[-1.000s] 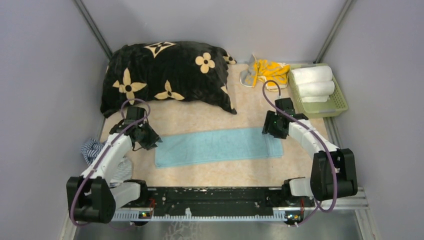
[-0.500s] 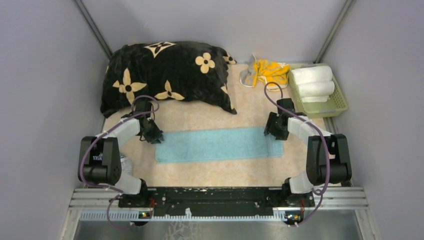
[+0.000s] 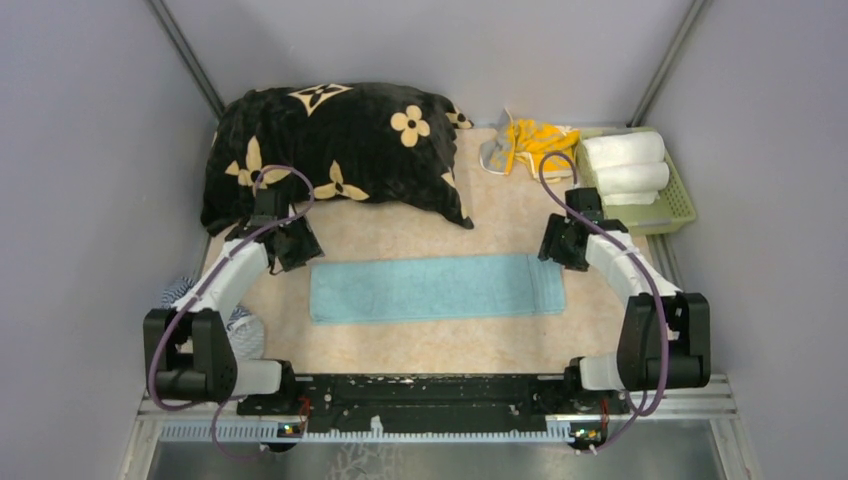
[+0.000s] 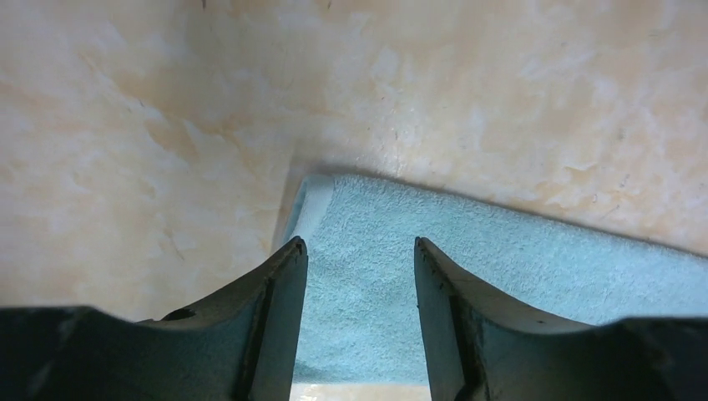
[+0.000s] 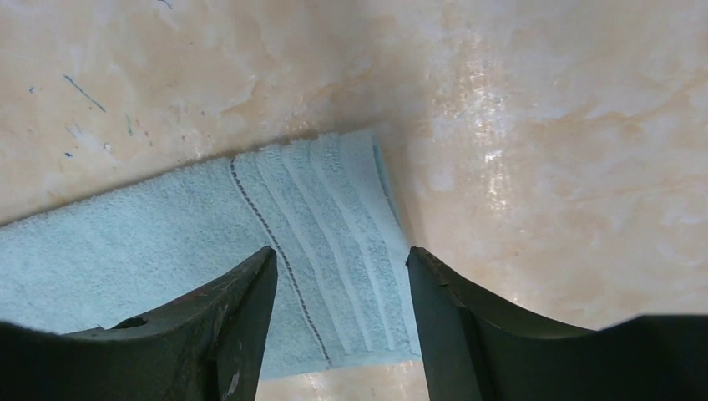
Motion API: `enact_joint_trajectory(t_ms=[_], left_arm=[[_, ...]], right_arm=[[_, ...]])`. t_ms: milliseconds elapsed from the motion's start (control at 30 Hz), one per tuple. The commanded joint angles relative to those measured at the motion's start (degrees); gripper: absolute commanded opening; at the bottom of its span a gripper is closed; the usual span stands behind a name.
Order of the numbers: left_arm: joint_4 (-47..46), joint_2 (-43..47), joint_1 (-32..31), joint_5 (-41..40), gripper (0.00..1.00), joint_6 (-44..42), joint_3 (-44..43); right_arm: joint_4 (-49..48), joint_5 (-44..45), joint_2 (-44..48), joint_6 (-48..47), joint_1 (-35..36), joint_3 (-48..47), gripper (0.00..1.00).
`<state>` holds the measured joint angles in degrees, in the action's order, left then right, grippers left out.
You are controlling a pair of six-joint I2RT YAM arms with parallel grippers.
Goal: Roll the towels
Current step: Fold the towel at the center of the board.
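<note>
The light blue towel (image 3: 435,287) lies flat in the middle of the marbled beige table (image 3: 420,345). It is folded into a long strip running left to right, closer to the near edge than the far one.

The left gripper (image 4: 359,246) hangs over the strip's far-left corner. Its jaws stand apart with nothing between them, and bare terry shows in the gap. The right gripper (image 5: 341,255) is over the far-right corner, where ribbed bands and a dark stitched line cross the end of the towel. It is also open and holds nothing. Neither pair of fingertips touches the cloth.

The black cushion with cream flowers (image 3: 330,150) fills the far-left corner, with its near edge well apart from the strip. At the far edge, right of the cushion, the yellow and grey towels (image 3: 530,145) sit in a crumpled heap. Just beside them, in the far-right corner, the green basket (image 3: 685,205) holds white rolls (image 3: 625,150) lying side by side. At the left edge, partly hidden by the left arm, is the blue-and-white striped cloth (image 3: 183,293) — bunched, not spread.
</note>
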<state>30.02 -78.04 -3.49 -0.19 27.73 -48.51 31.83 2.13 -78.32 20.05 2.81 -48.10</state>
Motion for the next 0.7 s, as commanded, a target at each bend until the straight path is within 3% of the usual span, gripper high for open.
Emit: enact_joint_trajectory(t_ms=[0, 233, 667], left_arm=[[-1.1, 5.0, 0.3, -1.3, 0.57, -9.6, -1.0], [-3.6, 8.6, 0.3, -4.5, 0.59, -16.6, 2.5], [-6.4, 9.0, 0.3, -0.7, 0.59, -15.6, 4.3]], right_arm=[[3.6, 5.6, 0.4, -2.4, -0.5, -2.5, 0.60], [2.8, 4.0, -3.3, -3.4, -0.5, -1.6, 0.56], [3.5, -0.3, -13.4, 0.0, -0.5, 2.4, 0.43]])
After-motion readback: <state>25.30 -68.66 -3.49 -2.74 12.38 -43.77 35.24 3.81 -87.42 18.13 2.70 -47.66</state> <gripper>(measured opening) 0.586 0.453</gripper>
